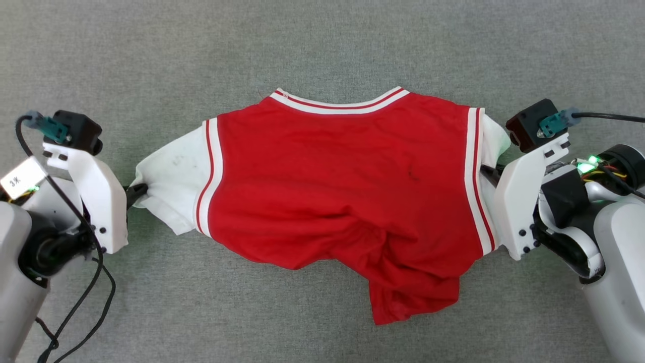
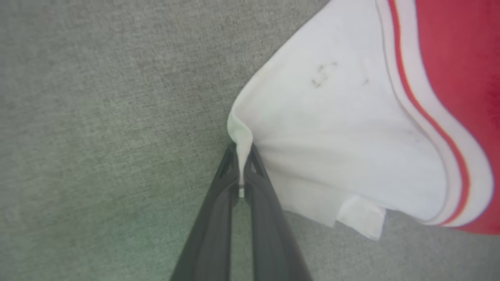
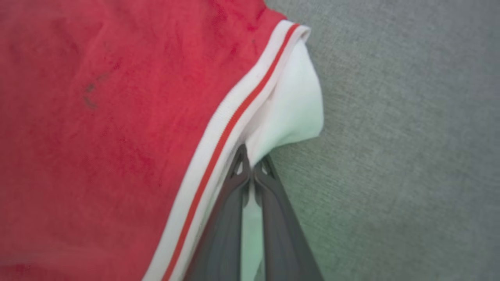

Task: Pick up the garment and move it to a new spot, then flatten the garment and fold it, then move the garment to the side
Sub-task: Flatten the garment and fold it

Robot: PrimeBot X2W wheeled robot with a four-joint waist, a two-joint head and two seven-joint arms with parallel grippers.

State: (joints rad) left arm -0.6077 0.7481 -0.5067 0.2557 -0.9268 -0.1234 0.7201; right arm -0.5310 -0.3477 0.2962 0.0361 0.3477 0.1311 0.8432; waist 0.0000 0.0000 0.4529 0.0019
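The garment (image 1: 342, 186) is a red jersey with white sleeves and striped trim, spread across the grey surface with its lower right part bunched and folded under. My left gripper (image 1: 137, 190) is shut on the edge of the garment's white left sleeve (image 1: 171, 181); the left wrist view shows the sleeve (image 2: 343, 148) pinched between the dark fingers (image 2: 218, 203) of that gripper (image 2: 242, 164). My right gripper (image 1: 488, 171) is shut on the white right sleeve (image 1: 493, 136). In the right wrist view that gripper (image 3: 252, 166) nips the sleeve (image 3: 293, 113) just beside the striped trim (image 3: 230, 121).
Grey carpet-like surface (image 1: 322, 45) lies all around the garment, with open room above and below it. Black cables (image 1: 80, 297) hang from my left arm at the lower left.
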